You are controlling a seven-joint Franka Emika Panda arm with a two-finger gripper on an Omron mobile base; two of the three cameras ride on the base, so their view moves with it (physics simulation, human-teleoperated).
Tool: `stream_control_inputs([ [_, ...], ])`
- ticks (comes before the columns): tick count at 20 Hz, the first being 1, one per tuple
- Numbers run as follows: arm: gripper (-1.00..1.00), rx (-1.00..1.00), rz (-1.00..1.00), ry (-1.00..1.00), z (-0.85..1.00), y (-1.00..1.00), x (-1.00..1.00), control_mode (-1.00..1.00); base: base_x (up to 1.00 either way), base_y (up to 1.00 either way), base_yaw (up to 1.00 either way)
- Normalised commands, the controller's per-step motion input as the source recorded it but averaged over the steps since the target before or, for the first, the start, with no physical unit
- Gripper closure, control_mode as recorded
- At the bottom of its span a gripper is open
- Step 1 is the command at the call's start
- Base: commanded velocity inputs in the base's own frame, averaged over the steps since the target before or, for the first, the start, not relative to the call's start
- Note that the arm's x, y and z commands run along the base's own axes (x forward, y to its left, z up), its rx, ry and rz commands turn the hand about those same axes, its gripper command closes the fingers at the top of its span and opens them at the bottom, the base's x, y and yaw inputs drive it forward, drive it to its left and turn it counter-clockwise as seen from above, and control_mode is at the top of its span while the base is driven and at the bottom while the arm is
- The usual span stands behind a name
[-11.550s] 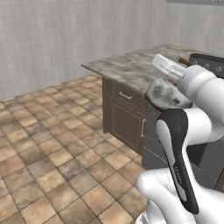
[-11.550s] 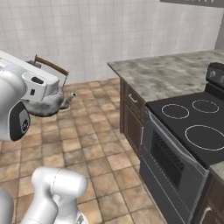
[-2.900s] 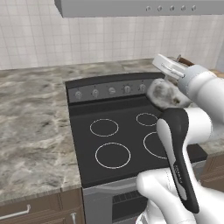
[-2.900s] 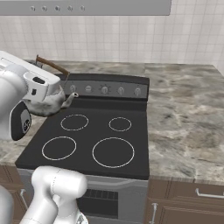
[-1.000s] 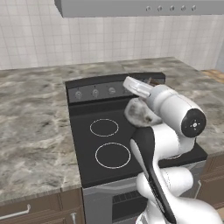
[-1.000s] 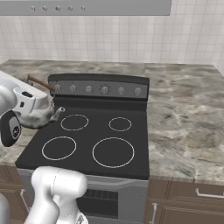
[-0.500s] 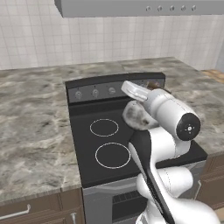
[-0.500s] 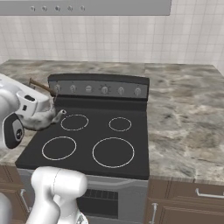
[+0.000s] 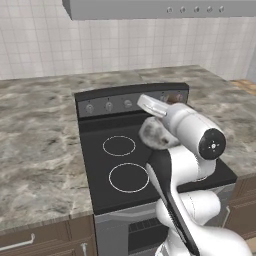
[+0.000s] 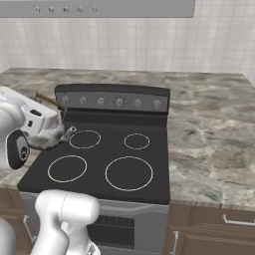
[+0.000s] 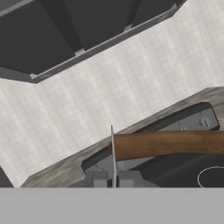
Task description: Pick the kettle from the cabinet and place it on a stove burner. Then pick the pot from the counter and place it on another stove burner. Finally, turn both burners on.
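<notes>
Mottled grey-brown stone counter (image 9: 35,150) wraps the stove (image 10: 99,164) on both sides and behind, meeting a pale tiled wall (image 10: 149,45). Brown drawers (image 10: 219,224) sit under the counter beside the stove, each with a short silver pull. A grey range hood (image 9: 150,7) hangs above the stove, a row of small round buttons on its front edge. The stove is a black glass top with four white-ringed burners (image 10: 128,173) and a raised back panel carrying a row of knobs (image 10: 118,102); oven door below it.

The white arm rises in front of the stove; in the left base view its elbow and forearm cover the right-hand burners. The kettle (image 10: 47,137), silvery with a short spout, hangs above the stove's left edge by the rear-left burner, not resting on the glass as far as the right base view shows. The gripper (image 11: 113,178) is clamped tight on the metal upright at the end of the kettle's brown handle (image 11: 168,144), fingers nearly together around the thin bar. In the hand view the handle runs sideways across the stove's back panel, blocking part of it.
</notes>
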Motion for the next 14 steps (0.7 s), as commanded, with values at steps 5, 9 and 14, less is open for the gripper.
stream_control_inputs([
  [5,1.0,0.0,-0.02,0.04,-0.19,0.07,0.12,-1.0,0.0,0.0,0.0],
  [9,1.0,-0.01,-0.04,0.05,-0.25,0.11,0.14,-1.0,0.0,0.0,0.0],
  [14,1.0,0.0,-0.04,0.03,-0.31,0.08,0.08,-1.0,0.0,0.0,0.0],
])
